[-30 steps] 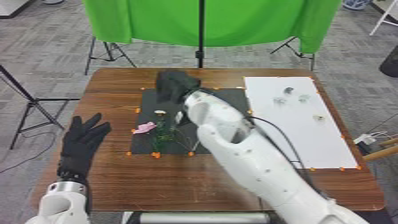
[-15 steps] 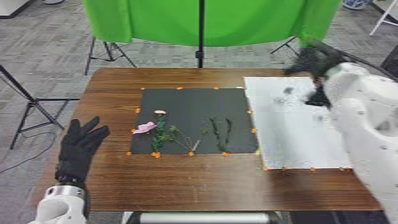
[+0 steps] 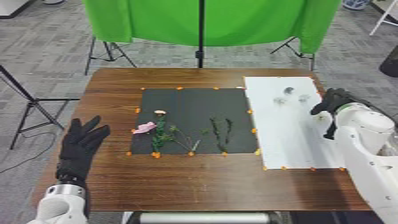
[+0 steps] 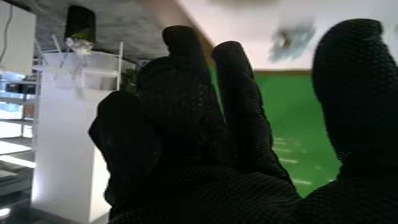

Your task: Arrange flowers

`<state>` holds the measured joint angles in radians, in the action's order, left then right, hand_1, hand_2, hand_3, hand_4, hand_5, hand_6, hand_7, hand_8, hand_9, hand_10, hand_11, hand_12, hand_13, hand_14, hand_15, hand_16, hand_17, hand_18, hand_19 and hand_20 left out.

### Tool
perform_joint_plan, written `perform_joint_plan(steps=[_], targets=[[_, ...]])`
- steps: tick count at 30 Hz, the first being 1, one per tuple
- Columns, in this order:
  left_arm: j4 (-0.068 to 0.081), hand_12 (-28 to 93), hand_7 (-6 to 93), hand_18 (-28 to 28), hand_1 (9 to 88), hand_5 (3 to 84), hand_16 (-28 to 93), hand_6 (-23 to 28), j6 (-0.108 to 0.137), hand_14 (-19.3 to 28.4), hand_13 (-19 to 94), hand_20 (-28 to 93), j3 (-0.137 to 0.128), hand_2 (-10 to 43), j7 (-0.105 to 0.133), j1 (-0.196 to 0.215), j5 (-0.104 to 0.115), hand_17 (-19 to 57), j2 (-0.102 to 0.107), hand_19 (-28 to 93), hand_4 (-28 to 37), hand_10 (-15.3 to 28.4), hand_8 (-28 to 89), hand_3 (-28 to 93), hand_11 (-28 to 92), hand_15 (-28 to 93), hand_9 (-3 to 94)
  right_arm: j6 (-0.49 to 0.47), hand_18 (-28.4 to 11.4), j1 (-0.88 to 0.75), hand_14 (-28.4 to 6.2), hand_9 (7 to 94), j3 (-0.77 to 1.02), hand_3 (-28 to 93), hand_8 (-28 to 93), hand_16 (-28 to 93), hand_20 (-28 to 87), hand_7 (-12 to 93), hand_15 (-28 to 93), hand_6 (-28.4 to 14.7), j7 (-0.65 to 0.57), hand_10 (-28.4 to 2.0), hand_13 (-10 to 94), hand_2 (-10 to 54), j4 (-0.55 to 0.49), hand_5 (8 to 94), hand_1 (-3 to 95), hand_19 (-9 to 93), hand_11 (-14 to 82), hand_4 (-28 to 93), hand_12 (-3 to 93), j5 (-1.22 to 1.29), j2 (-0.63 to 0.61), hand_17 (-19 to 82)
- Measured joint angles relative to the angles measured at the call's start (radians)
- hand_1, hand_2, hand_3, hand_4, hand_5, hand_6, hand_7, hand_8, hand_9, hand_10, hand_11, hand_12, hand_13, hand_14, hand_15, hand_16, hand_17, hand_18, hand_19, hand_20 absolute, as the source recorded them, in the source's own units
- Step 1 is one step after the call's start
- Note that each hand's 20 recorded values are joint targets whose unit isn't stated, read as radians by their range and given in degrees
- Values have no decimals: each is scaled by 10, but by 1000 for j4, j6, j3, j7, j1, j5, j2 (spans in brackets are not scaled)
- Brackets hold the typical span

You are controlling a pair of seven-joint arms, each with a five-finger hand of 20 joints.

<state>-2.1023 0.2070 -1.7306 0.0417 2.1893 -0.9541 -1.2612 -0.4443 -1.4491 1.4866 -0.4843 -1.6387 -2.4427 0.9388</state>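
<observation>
Paper (image 3: pixel 289 137) lies partly hidden behind the right hand (image 3: pixel 335 101).

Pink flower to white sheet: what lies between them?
In the head view, a leafy green stem, thin sprigs and two dark green stems lie on the black sheet, with orange markers along its right edge.

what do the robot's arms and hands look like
Both arms are white with smooth, rounded casings. The left hand and right hand wear black fabric gloves with a fine textured weave, each covering fingers and thumb. A dark cable runs along the right arm.
</observation>
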Motion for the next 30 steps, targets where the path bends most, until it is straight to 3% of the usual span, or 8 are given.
perform_joint_plan(steps=[4, 8, 11, 13, 16, 18, 25, 30], targets=[[0, 127, 39, 120, 163, 429, 37, 58, 0, 157, 348, 192, 0, 150, 0, 0, -1, 54, -2, 35, -283, 141, -57, 570, 161, 98, 465, 78, -123, -25, -41, 741, -20, 639, -52, 319, 588, 171, 652, 5, 21, -141, 837, -95, 14, 642, 480, 932, 185, -167, 208, -19, 2, 611], [1, 128, 43, 119, 165, 430, 36, 55, 1, 155, 351, 192, 2, 139, 2, -1, -2, 62, -4, 35, -283, 141, -57, 586, 162, 98, 467, 202, -113, -58, -23, 855, -31, 549, 85, 320, 596, 192, 637, -4, 48, -102, 873, -95, 34, 737, 604, 932, 74, -154, 348, -85, 8, 640], [4, 128, 52, 113, 183, 437, 33, 48, 8, 152, 363, 200, 11, 106, 30, -1, -15, 81, -3, 33, -283, 139, -59, 617, 164, 104, 474, 276, -107, -82, -17, 891, -33, 557, 99, 321, 598, 207, 631, -6, 58, -86, 894, -95, 45, 778, 630, 932, 72, -159, 364, -108, 10, 656], [10, 130, 58, 111, 214, 440, 33, 42, 19, 150, 371, 205, 21, 68, 80, -1, -46, 87, -1, 30, -282, 135, -59, 636, 168, 108, 479, 322, -108, -97, -16, 896, -33, 557, 101, 322, 599, 207, 630, -7, 63, -86, 896, -95, 46, 782, 632, 932, 72, -160, 365, -106, 10, 657], [21, 130, 62, 110, 223, 443, 31, 40, 26, 149, 373, 211, 26, 51, 169, -1, -130, 88, 0, 26, -281, 134, -61, 646, 170, 110, 481, 383, -107, -115, -16, 900, -33, 558, 104, 325, 600, 206, 629, -8, 68, -86, 898, -95, 36, 786, 633, 932, 73, -158, 367, -91, 9, 660], [22, 130, 64, 110, 223, 443, 31, 39, 25, 148, 373, 213, 25, 48, 193, -1, -169, 87, 0, 24, -279, 133, -62, 648, 170, 111, 481, 410, -106, -127, -16, 901, -35, 558, 105, 326, 601, 205, 629, -8, 71, -86, 898, -95, 11, 789, 633, 932, 73, -158, 369, -69, 7, 660], [19, 131, 65, 112, 214, 444, 31, 39, 22, 152, 374, 213, 16, 47, 175, -1, -134, 84, 5, 21, -281, 133, -62, 641, 169, 112, 483, 503, -105, -98, -14, 907, -153, 561, 106, 330, 608, 201, 633, -3, 116, -81, 900, -95, -138, 794, 628, 932, 72, -156, 373, 13, -6, 662], [20, 135, 63, 113, 195, 449, 33, 41, 19, 154, 378, 213, 16, 81, 168, -3, -119, 85, 6, 21, -282, 138, -61, 621, 169, 113, 493, 564, -105, 54, -13, 903, -347, 557, 102, 333, 618, 200, 641, 4, 263, -81, 896, -95, -150, 790, 625, 932, 68, -157, 374, 65, 26, 663]])
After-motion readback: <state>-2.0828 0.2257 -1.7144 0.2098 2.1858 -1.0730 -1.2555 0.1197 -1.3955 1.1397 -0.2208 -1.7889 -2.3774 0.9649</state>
